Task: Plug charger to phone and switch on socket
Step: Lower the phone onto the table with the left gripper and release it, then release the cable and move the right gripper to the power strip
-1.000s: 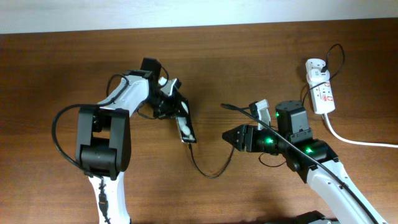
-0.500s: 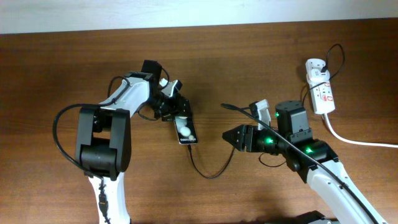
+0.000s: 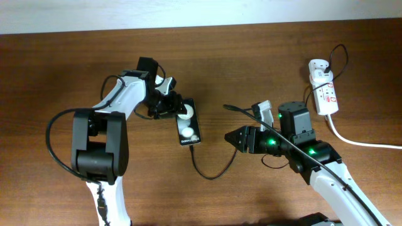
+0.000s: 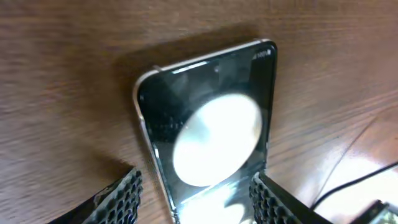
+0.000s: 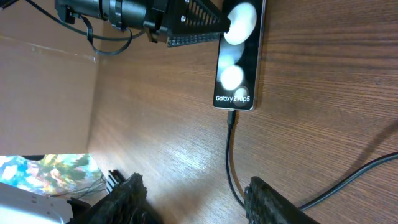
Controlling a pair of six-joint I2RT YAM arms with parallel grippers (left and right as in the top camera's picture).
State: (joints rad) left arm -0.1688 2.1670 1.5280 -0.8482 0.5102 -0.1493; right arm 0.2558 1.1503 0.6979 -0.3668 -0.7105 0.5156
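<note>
Socket: I see the white strip [image 3: 325,94] at the right edge of the worktop [image 3: 251,56], with a white adapter [image 3: 318,66] seated in it.
Writing: my right wrist view reads "Galaxy Z Flip5" at one end of the phone [image 5: 239,56].
Phone: lies flat, screen up, left of centre.
Charger [image 5: 227,155]: its plug tip sits in the phone's lettered end.
Left pincer [image 4: 196,199]: parted, straddling the phone's other end, with a gap on one side.
Right pincer [image 5: 199,199]: spread wide, holding nothing, over the cable.

Robot lab; wooden table [image 3: 50,69]
</note>
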